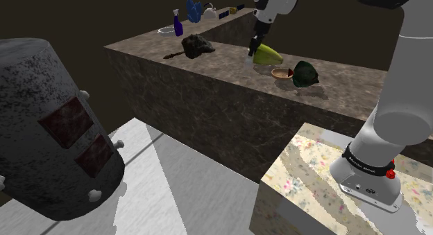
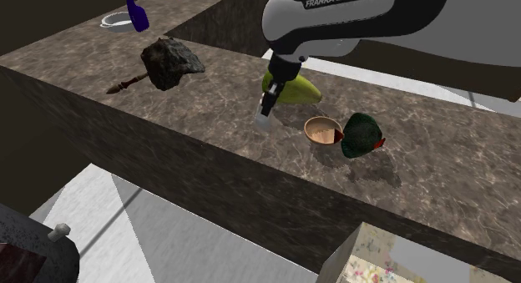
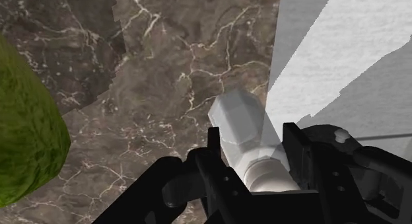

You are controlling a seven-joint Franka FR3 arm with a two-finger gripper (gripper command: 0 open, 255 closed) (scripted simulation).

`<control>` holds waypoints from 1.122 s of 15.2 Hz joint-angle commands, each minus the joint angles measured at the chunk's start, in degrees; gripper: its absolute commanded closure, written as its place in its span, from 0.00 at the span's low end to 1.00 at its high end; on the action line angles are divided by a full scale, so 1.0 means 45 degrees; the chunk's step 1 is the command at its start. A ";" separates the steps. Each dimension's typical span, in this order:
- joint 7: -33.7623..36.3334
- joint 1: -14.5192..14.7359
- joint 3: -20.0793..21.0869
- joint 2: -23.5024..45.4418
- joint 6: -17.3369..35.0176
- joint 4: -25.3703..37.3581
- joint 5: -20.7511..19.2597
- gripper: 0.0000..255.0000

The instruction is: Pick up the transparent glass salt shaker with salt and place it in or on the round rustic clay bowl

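gripper (image 3: 252, 134) closed, clasping pale salt shaker (image 3: 236, 115)

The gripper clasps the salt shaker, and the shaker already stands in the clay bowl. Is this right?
Not quite. The gripper does clasp the salt shaker, but the second exterior view shows the shaker apart from the clay bowl, not in it.

your white arm (image 1: 406, 74) stretched up toward the shoulder view's left, wrist (image 2: 334, 22) tipped down, black claw (image 3: 251, 138) pointing downward, fingers (image 3: 298, 153) clamped either side of the salt shaker (image 3: 232, 115)
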 commanded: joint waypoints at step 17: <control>-0.3147 -0.1881 -0.1689 -0.2299 -0.1305 -0.1739 -0.0703 1.00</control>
